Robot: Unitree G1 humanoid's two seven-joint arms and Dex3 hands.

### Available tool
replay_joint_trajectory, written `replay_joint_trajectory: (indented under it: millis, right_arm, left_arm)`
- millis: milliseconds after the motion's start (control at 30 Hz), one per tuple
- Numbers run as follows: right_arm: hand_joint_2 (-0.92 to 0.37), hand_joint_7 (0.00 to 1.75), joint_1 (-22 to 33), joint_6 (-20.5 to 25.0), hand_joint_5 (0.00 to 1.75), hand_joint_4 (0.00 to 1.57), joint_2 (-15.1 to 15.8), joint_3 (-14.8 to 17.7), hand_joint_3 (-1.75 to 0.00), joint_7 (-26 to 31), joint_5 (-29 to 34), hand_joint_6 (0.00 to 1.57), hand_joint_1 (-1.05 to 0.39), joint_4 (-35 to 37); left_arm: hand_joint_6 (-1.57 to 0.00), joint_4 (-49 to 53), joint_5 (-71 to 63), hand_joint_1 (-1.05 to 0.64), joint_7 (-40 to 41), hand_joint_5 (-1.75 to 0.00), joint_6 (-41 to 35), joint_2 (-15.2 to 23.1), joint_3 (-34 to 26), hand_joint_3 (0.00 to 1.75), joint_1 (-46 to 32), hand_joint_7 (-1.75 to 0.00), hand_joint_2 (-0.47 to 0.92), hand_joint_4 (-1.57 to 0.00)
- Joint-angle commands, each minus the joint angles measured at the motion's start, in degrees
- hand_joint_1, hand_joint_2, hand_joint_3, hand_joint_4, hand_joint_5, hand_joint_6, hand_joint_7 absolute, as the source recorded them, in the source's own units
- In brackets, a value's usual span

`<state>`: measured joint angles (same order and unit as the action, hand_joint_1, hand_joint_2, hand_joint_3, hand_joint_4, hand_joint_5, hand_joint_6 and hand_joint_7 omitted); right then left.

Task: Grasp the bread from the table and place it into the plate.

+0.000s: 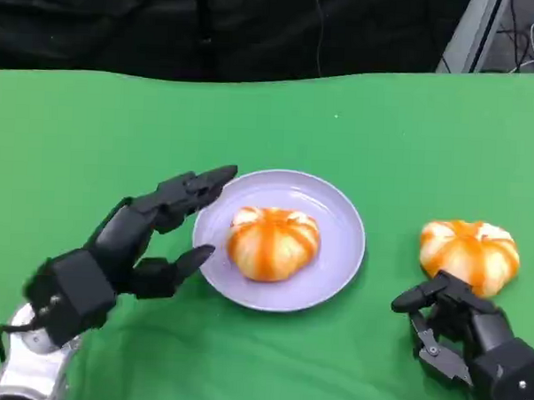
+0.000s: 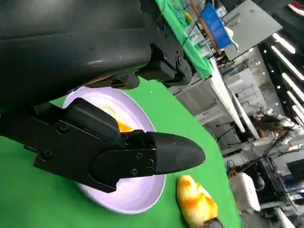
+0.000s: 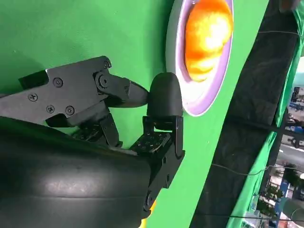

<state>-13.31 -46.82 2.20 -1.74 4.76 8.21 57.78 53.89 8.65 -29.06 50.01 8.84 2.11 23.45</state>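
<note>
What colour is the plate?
The plate is pale lavender, clearest in the head view.

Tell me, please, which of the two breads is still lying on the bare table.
The bread by the right hand: it rests on the green table, while the other bread sits in the plate.

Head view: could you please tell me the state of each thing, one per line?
Plate: upright on the green table, holding one bread.
Bread on the plate: resting inside, untouched.
Bread on the table: lying beside the plate, not gripped.
Left hand: open, fingers apart at the plate's rim.
Right hand: empty, just before the table bread.
</note>
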Motion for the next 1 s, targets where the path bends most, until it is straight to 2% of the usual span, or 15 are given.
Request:
replay_joint_trajectory:
  millis: [33,233,367,700,867,1000]
  right_arm:
    - [-0.85,1.33,1.1,2.0,1.75,0.72,0.3,-0.1,-0.64,-0.1,0.2,0.7,-0.19,0.7]
    - [-0.86,1.33,1.0,1.7,1.75,0.72,0.5,-0.1,-0.64,-0.3,0.1,0.7,-0.18,1.0]
    - [-0.86,1.33,1.3,1.6,1.75,0.72,0.9,0.4,-0.63,-1.4,-0.7,0.71,-0.19,0.4]
    - [-0.86,1.31,1.3,1.4,1.75,0.72,0.8,1.0,-0.62,-2.1,-1.0,0.71,-0.15,0.3]
    - [-0.86,1.31,1.4,1.4,1.75,0.72,0.8,1.1,-0.62,-2.8,-1.4,0.71,-0.16,0.0]
    - [-0.86,1.31,1.4,1.3,1.75,0.71,0.9,1.2,-0.62,-2.7,-1.2,0.71,-0.16,0.1]
  left_arm:
    - [-0.34,1.8,10.6,-0.78,-13.2,-0.02,-0.7,0.5,-6.2,0.54,-2.9,0.0,0.92,-0.37]
    - [-0.36,1.7,14.2,-0.73,-20.2,-0.03,-2.1,-0.2,-10.4,0.53,-4.5,-0.01,0.92,-0.41]
    - [-0.38,1.3,16.4,-0.71,-24.3,-0.03,-0.9,-0.2,-13.1,0.5,-9.1,-0.01,0.92,-0.44]
    - [-0.41,-0.5,15.2,-0.71,-25.6,-0.03,-0.5,0.6,-14.7,0.49,-12.9,-0.02,0.92,-0.47]
    - [-0.46,-1.6,16.0,-0.54,-26.4,-0.03,-1.3,1.4,-16.0,0.52,-14.0,-0.02,0.92,-0.51]
    - [-0.49,-2.6,16.0,-0.47,-26.2,-0.03,-2.0,1.3,-16.4,0.51,-14.3,-0.03,0.92,-0.53]
